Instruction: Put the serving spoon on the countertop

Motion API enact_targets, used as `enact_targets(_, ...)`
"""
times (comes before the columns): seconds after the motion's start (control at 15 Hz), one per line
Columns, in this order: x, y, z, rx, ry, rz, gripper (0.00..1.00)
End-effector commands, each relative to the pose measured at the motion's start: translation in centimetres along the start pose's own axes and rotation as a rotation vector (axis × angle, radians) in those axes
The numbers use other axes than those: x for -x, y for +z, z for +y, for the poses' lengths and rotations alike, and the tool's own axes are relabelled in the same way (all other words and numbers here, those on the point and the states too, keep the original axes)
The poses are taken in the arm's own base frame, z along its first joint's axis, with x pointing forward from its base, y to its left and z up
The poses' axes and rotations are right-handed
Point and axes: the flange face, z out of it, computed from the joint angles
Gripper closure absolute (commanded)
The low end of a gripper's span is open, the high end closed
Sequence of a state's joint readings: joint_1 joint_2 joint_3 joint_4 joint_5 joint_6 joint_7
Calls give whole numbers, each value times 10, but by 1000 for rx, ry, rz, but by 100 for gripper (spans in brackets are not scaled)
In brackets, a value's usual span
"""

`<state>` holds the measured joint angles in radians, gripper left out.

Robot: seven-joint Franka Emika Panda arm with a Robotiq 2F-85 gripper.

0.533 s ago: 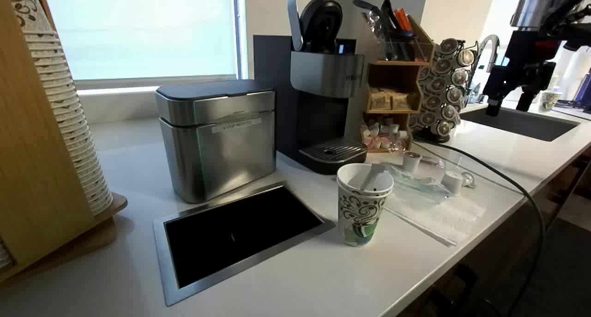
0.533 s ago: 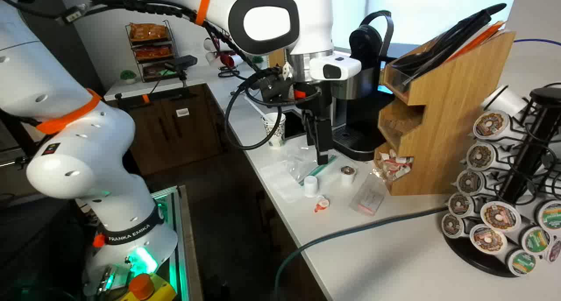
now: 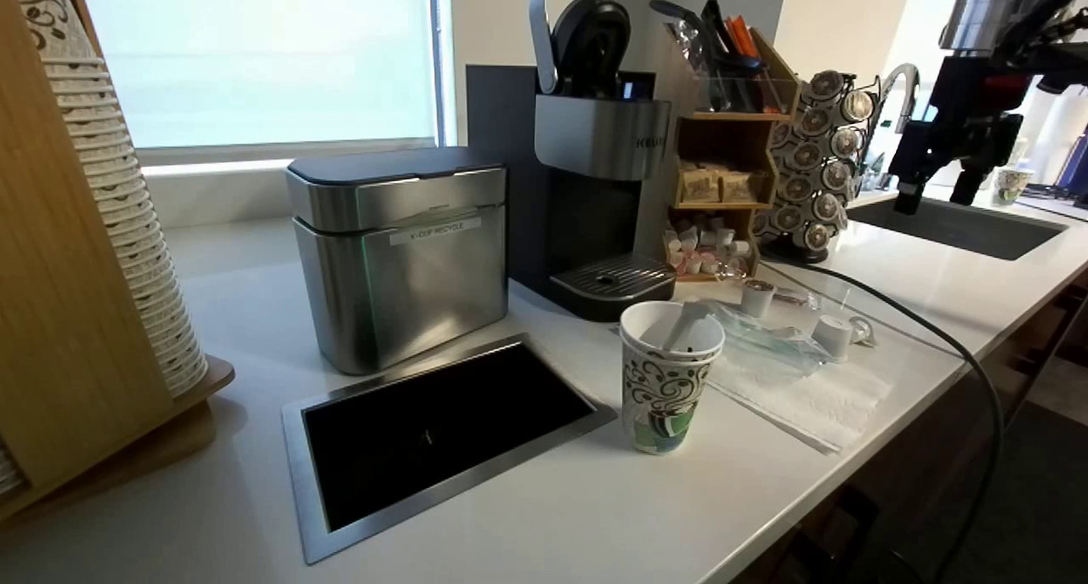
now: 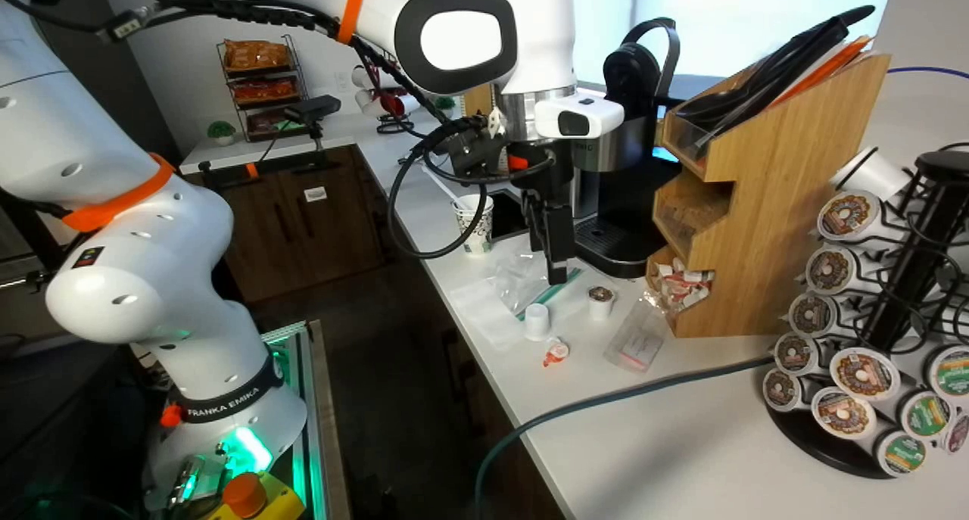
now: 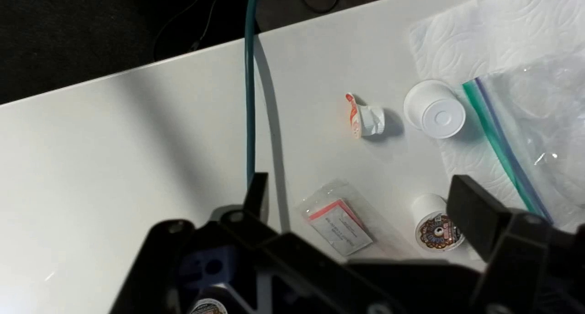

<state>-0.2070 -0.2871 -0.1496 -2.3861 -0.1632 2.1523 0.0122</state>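
The white countertop (image 3: 552, 516) runs through both exterior views (image 4: 643, 459) and fills most of the wrist view (image 5: 155, 158). A black utensil with a rounded end (image 3: 676, 11), which looks like the serving spoon, leans in the top compartment of a wooden organizer (image 3: 786, 65). It also sticks out at the organizer's top in an exterior view (image 4: 855, 17); its lower part is hidden among other utensils. My gripper (image 3: 937, 197) is open and empty above the countertop, in front of the organizer (image 4: 802, 210). Its fingers (image 5: 360, 188) are wide apart in the wrist view.
A coffee maker (image 3: 595, 142), pod rack (image 4: 893, 300), steel bin (image 3: 425, 261) and stacked paper cups (image 3: 667, 397) stand around. Below the gripper lie a coffee pod (image 5: 427, 209), white cup (image 5: 434, 108), creamer (image 5: 365, 119), small packet (image 5: 340, 227) and plastic bag (image 5: 544, 122). A cable (image 5: 250, 99) crosses the counter.
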Motion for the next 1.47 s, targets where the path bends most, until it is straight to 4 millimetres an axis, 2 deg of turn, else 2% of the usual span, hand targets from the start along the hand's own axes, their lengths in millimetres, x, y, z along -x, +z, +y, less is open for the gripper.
enact_targets(0.0,0,0,0,0,0,-1,0)
enact_targets(0.6,0,0,0,0,0,-1,0)
enact_targets(0.67,-4,-3,-3,-32,41,26,0)
enact_targets(0.93,-36,-39,-22,-74,99,297,0)
enact_targets(1.27,-63,-101,-53,-48,132,634,0)
enact_targets(1.4,-72,-130,-56,-36,181,746,0)
